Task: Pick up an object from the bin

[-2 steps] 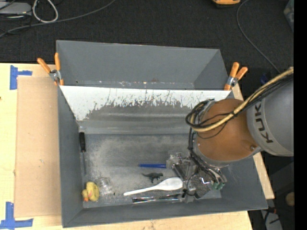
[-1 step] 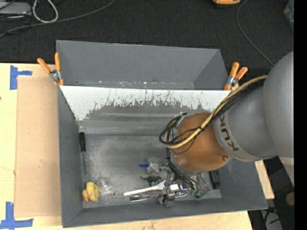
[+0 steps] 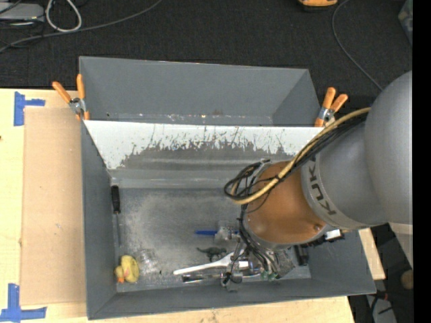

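Slim shiny metal piece [image 3: 201, 270] lies flat; rounded yellow duck [image 3: 126, 269] well apart.

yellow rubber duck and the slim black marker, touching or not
Apart: the camera view shows bare bin floor between the yellow rubber duck and the slim black marker.

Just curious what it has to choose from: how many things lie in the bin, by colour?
Yellow duck: 1
Clear plastic piece: 1
Black pen: 1
Blue stick: 1
Silvery tool: 1
Total: 5 told apart; small dark bits by the gripper too tangled to count.
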